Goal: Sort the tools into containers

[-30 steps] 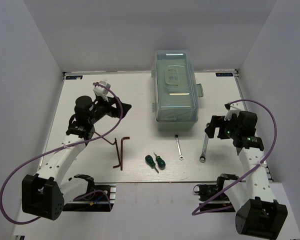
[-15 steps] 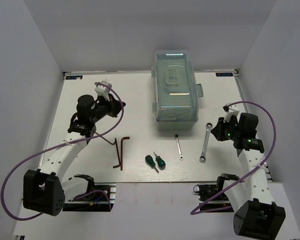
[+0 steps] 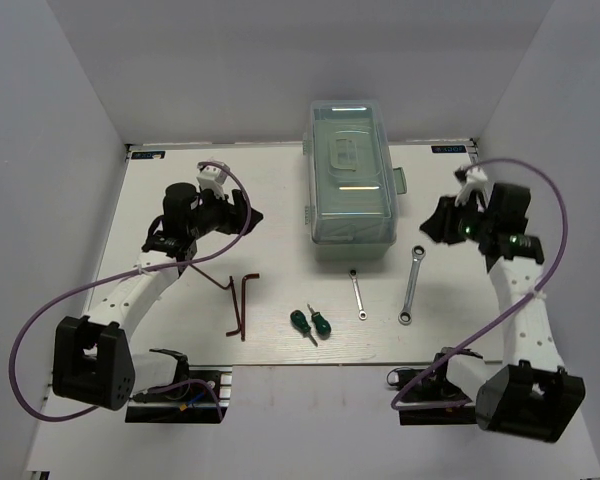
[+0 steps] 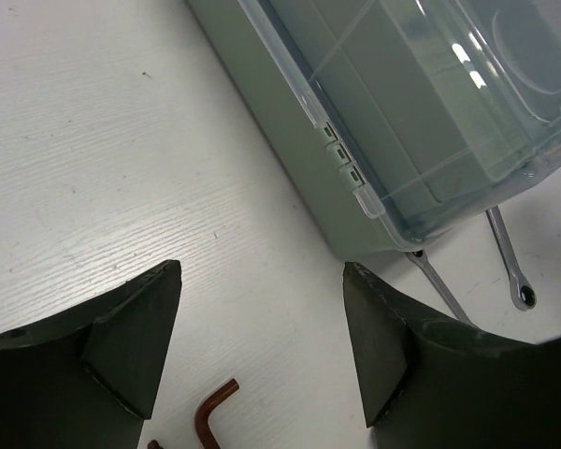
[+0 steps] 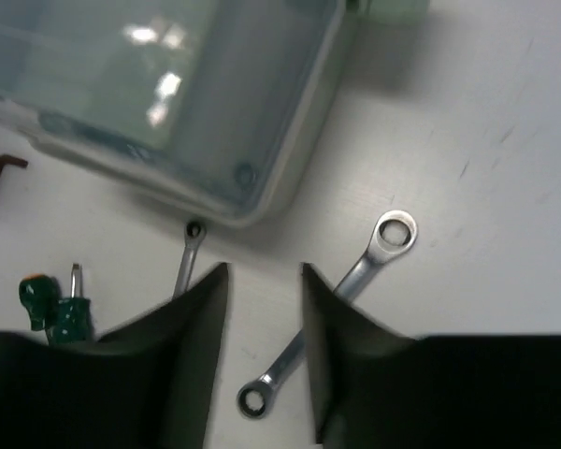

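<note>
Toolbox [image 3: 350,180] lid shut, so all 7 tools [image 3: 310,322] lie on table [image 3: 280,200]. Left fingers [image 4: 131,346] spread and right fingers [image 5: 192,355] closing, empty, flanking it, likely to open it.

The left arm [image 3: 130,295] and right arm [image 3: 525,320] are showing white links between black joint housings, each trailing a looping purple cable [image 3: 16,350]. Green lights [image 3: 467,228] are glowing near the right hand [image 5: 265,271], whose fingers [image 5: 182,327] are looking dark and wedge-shaped.
</note>
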Robot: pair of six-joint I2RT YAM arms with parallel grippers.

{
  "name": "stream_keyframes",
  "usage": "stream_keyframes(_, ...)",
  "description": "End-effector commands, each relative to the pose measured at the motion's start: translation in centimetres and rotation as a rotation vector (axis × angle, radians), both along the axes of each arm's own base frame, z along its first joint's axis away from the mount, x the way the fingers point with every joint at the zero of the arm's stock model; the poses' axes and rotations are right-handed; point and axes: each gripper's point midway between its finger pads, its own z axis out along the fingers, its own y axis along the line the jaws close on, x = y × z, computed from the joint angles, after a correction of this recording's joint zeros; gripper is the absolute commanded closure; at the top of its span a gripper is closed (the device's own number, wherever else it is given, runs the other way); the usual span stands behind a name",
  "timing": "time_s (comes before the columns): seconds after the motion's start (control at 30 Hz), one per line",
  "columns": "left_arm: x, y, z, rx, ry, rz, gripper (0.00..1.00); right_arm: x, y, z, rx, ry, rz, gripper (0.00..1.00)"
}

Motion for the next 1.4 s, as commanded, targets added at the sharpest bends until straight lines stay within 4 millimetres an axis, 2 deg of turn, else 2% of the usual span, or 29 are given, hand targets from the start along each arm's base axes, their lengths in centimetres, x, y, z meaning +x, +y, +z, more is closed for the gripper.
stream_keyframes(0.0, 0.0, -0.7, 2.1, -0.027, -0.038, -0.039, 0.2, 3.5, 1.7, 8.6, 0.066, -0.144, 0.066, 0.71)
stream_keyframes(0.03, -0.2, -1.1, 2.5, -0.041, -0.052, -0.071, 0.2, 3.7, 2.9, 9.2, 0.1, -0.124, 0.087, 0.86)
stream_keyframes(0.07, -0.4, -1.4, 2.6, -0.051, -0.069, -0.092, 0.21, 5.0, 3.4, 12.0, 0.115, -0.166, 0.093, 1.0)
stream_keyframes(0.1, -0.5, -1.8, 3.0, -0.067, -0.077, -0.109, 0.21, 5.7, 4.9, 11.8, 0.143, -0.133, 0.121, 1.0)
stream_keyframes(0.13, -1.0, -2.2, 2.8, -0.077, -0.077, -0.142, 0.21, 6.3, 5.3, 12.3, 0.146, -0.14, 0.123, 1.0)
stream_keyframes(0.17, -1.1, -2.4, 3.0, -0.092, -0.092, -0.159, 0.21, 7.2, 6.9, 12.0, 0.157, -0.116, 0.146, 0.87)
stream_keyframes(0.2, -1.2, -2.6, 3.4, -0.099, -0.104, -0.177, 0.21, 8.1, 9.1, 13.9, 0.159, -0.147, 0.199, 0.76)
stream_keyframes(0.23, -1.6, -3.1, 3.4, -0.117, -0.096, -0.21, 0.21, 8.9, 9.5, 14.1, 0.143, -0.152, 0.186, 0.69)
stream_keyframes(0.27, -1.6, -3.5, 3.3, -0.132, -0.104, -0.235, 0.21, 10.3, 10.3, 14.3, 0.134, -0.144, 0.198, 0.49)
stream_keyframes(0.3, -2.1, -3.9, 3.4, -0.161, -0.099, -0.261, 0.21, 11.6, 12.1, 14.6, 0.128, -0.148, 0.237, 0.43)
stream_keyframes(0.33, -2.7, -4.5, 3.2, -0.184, -0.09, -0.313, 0.21, 12.1, 13.6, 16.3, 0.124, -0.185, 0.258, 0.43)
stream_keyframes(0.37, -2.9, -4.8, 3.7, -0.203, -0.118, -0.335, 0.21, 13.3, 14.5, 14.2, 0.117, -0.111, 0.263, 0.42)
stream_keyframes(0.4, -2.8, -5.1, 3.2, -0.226, -0.083, -0.344, 0.19, 14.6, 16.5, 13.9, 0.129, -0.094, 0.285, 0.37)
stream_keyframes(0.43, -2.8, -5.2, 2.9, -0.227, -0.072, -0.352, 0.19, 15.8, 16.7, 14.6, 0.114, -0.114, 0.251, 0.37)
stream_keyframes(0.47, -2.9, -5.3, 2.6, -0.228, -0.062, -0.362, 0.19, 16.9, 18.6, 13.0, 0.124, -0.096, 0.249, 0.37)
stream_keyframes(0.53, -2.8, -5.3, 2.0, -0.221, -0.048, -0.361, 0.18, 18.5, 18.8, 12.6, 0.115, -0.12, 0.176, 0.37)
stream_keyframes(0.57, -2.7, -5.2, 2.0, -0.212, -0.05, -0.364, 0.18, 19.6, 19.3, 11.1, 0.116, -0.095, 0.159, 0.37)
stream_keyframes(0.63, -2.6, -5.3, 1.7, -0.212, -0.041, -0.363, 0.18, 20.7, 19.5, 11.0, 0.127, -0.085, 0.091, 0.37)
stream_keyframes(0.67, -2.6, -5.3, 1.7, -0.212, -0.041, -0.363, 0.18, 21.4, 19.7, 10.0, 0.126, -0.069, 0.08, 0.37)
stream_keyframes(0.77, -2.5, -5.3, 1.6, -0.212, -0.041, -0.363, 0.18, 22.2, 20.5, 8.3, 0.15, -0.03, 0.046, 0.37)
stream_keyframes(0.9, -2.4, -5.3, 1.1, -0.211, -0.029, -0.361, 0.18, 22.9, 19.8, 6.5, 0.119, 0.006, -0.046, 0.39)
stream_keyframes(1.0, -2.2, -5.3, 1.3, -0.217, -0.03, -0.351, 0.18, 22.9, 19.8, 5.8, 0.144, 0.047, -0.064, 0.4)
stream_keyframes(1.03, -2.0, -5.2, 0.6, -0.22, -0.013, -0.337, 0.18, 22.6, 19.9, 5.3, 0.155, 0.072, -0.056, 0.4)
stream_keyframes(1.07, -1.8, -5.3, 1.3, -0.231, -0.039, -0.338, 0.18, 22.3, 20.2, 4.8, 0.164, 0.095, -0.057, 0.4)
stream_keyframes(1.13, -1.2, -5.4, 0.2, -0.262, 0.009, -0.307, 0.2, 21.5, 20.6, 4.1, 0.192, 0.154, -0.046, 0.4)
stream_keyframes(1.2, -0.5, -5.8, -0.2, -0.312, 0.042, -0.294, 0.25, 20.9, 21.1, 3.0, 0.208, 0.207, -0.038, 0.42)
stream_keyframes(1.27, 0.3, -6.4, 0.7, -0.344, 0.023, -0.293, 0.31, 20.6, 21.2, 2.7, 0.229, 0.236, -0.046, 0.42)
stream_keyframes(1.3, 0.8, -6.6, 1.5, -0.362, 0.017, -0.293, 0.38, 20.2, 21.4, 2.5, 0.247, 0.263, -0.05, 0.42)
stream_keyframes(1.37, 1.6, -7.3, 1.4, -0.36, 0.018, -0.285, 0.45, 19.8, 21.4, 2.6, 0.246, 0.273, -0.054, 0.43)
